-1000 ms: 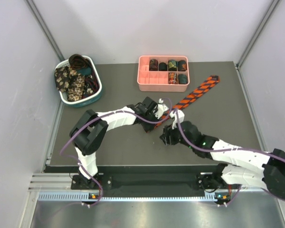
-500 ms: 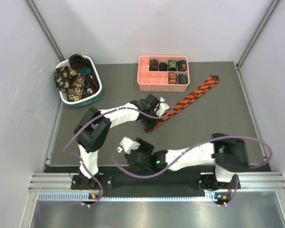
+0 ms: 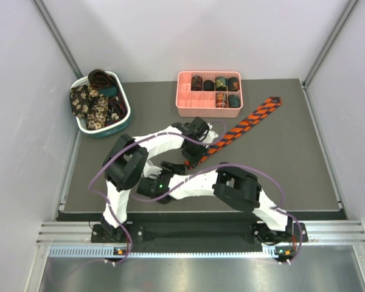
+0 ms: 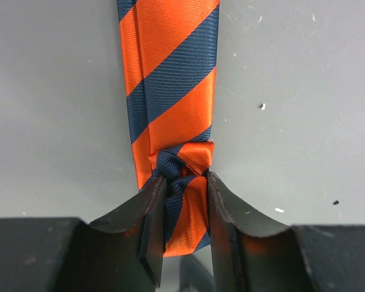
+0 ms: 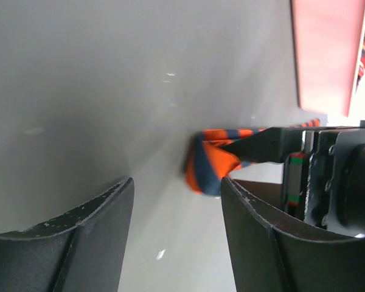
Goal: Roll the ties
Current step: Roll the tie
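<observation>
The orange-and-dark striped tie lies flat in a diagonal strip across the table. My left gripper is shut on its narrow near end, which is folded into a small first turn between the fingers. The strip runs away from the jaws. My right gripper is open and empty, low over the table just left of that end. In the right wrist view the folded tie end sits beyond the right finger, apart from both, with the left gripper behind it.
A pink compartment tray at the back centre holds several rolled ties. A white-and-teal basket at the back left holds loose floral and dark ties. The right arm's forearm lies across the table's front.
The right arm has swung from the tie's near end across the front to the left; its gripper now faces the tie end from the left. The left gripper kept hold of that end.
</observation>
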`<control>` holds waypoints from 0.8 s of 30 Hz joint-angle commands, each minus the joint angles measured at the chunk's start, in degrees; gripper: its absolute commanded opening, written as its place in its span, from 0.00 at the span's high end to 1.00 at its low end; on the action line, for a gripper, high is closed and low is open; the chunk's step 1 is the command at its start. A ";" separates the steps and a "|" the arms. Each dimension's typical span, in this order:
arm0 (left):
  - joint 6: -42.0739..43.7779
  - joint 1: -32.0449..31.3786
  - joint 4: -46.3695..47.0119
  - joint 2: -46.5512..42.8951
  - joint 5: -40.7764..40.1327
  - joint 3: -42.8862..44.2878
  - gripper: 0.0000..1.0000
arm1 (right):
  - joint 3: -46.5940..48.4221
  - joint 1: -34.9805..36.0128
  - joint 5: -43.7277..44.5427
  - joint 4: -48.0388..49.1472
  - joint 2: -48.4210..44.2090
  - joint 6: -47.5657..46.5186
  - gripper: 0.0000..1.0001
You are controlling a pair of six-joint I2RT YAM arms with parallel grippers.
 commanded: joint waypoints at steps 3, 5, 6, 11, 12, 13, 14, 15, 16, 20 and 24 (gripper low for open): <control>-2.14 -0.44 -13.17 5.54 2.80 2.16 0.65 | 3.50 -2.32 2.74 -6.00 2.46 -0.03 0.42; -2.49 -0.44 -13.96 5.81 2.80 2.69 0.65 | 3.59 -2.68 3.08 -5.65 3.87 -0.65 0.43; -2.75 -0.44 -14.84 6.33 2.71 3.30 0.65 | 3.67 -3.11 3.08 -5.56 4.40 -1.00 0.43; -3.19 -0.44 -17.92 8.09 2.36 5.15 0.65 | 4.55 -4.00 3.43 -7.22 7.56 -0.13 0.44; -3.37 -0.44 -18.36 8.35 2.36 5.76 0.65 | 4.64 -4.09 3.61 -7.75 7.91 0.66 0.44; -3.37 -0.44 -19.23 8.62 2.36 6.12 0.65 | 4.82 -4.17 3.70 -8.19 8.35 1.02 0.44; -3.46 -0.44 -19.67 8.97 2.36 6.55 0.65 | 4.91 -4.17 3.70 -9.50 9.05 1.45 0.45; -3.55 -0.44 -20.11 9.49 2.27 7.34 0.65 | 5.34 -4.26 3.87 -10.38 9.41 2.85 0.45; -3.55 -0.44 -20.90 9.67 2.27 7.87 0.65 | 5.61 -4.35 3.96 -11.43 9.76 3.65 0.46; -3.28 -0.52 -22.22 10.55 3.06 9.02 0.65 | 7.01 -5.05 2.91 -16.45 11.25 7.78 0.48; -2.84 -0.61 -22.49 10.20 3.15 9.28 0.64 | 6.66 -6.45 1.07 -16.89 11.87 8.66 0.55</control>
